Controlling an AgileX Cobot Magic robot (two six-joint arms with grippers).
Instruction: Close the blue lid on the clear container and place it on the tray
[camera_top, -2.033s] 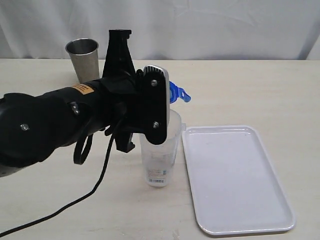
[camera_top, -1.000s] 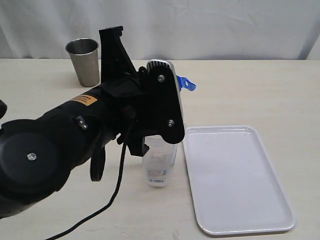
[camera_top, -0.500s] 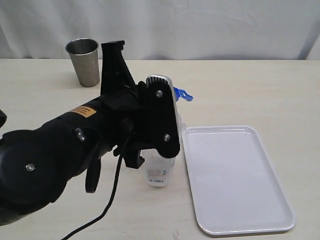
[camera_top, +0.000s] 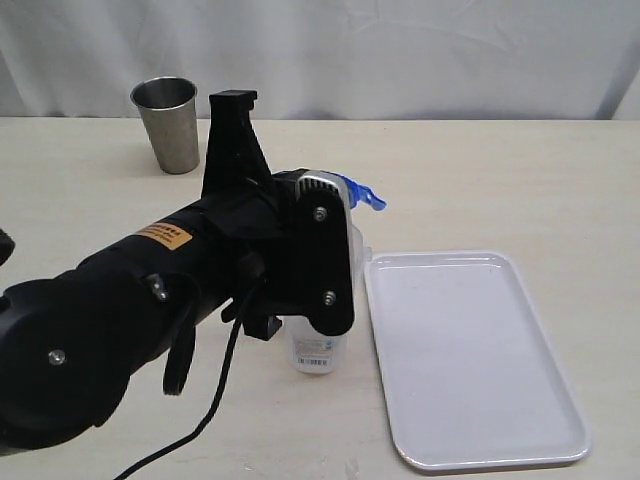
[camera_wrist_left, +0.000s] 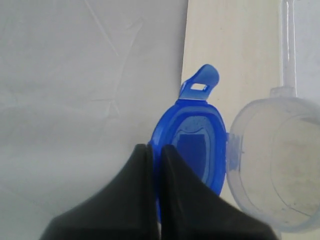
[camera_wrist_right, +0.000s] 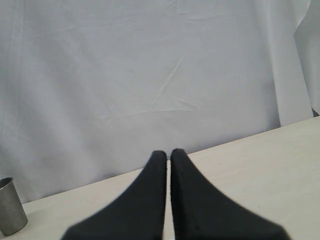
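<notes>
Both pairs closed: left fingers (camera_wrist_left: 125, 200) pinch the blue lid (camera_wrist_left: 195, 150) at its rim, beside the clear container (camera_top: 316, 345) mouth; right fingers (camera_wrist_right: 140, 200) pressed together, empty. Print on barcode sticker (camera_top: 314, 360) unreadable.

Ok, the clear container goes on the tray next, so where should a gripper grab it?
Probably mid-body of the clear container, from the side away from the tray: it stands upright, tall and narrow, and the blue lid open at its mouth blocks a top grasp.

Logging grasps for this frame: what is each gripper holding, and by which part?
Right gripper: nothing, shut in the air. Left gripper, shut, meets the rim of the blue lid; a pinch there cannot be told.
</notes>
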